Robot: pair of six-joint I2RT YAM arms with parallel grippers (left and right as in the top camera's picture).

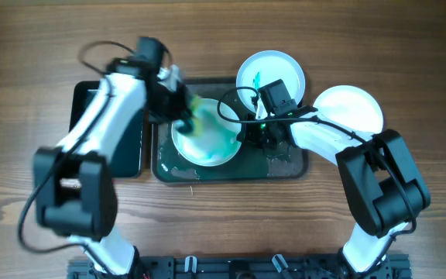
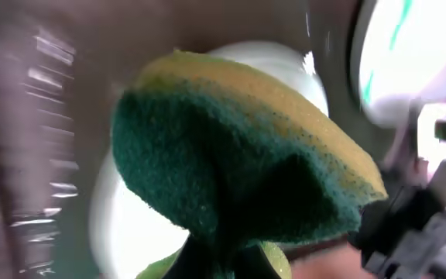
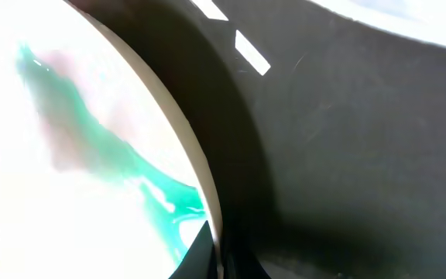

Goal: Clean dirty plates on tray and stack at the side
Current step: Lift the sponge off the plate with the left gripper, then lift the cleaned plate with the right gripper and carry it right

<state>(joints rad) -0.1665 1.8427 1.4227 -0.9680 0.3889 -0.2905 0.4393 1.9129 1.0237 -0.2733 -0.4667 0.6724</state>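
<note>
At centre frame the left gripper (image 1: 186, 116) is clamping a sponge (image 2: 238, 147) above the smeared plate (image 1: 207, 147) on the tray (image 1: 289, 164), while the right gripper (image 1: 252, 133) is pinching its rim. A white plate (image 1: 348, 108) is lying at right, seemingly clean; a marked plate (image 1: 269, 74) is waiting above.

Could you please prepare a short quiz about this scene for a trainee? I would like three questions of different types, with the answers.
1. True or false: the left tool holds a yellow and green sponge.
2. Multiple choice: the right tool grips the rim of A) the smeared plate on the tray, B) the clean plate on the table, C) the sponge.
3. Fill in the missing word: the smear on that plate is ___ in colour.

Key: 1 true; 2 A; 3 green.
</note>
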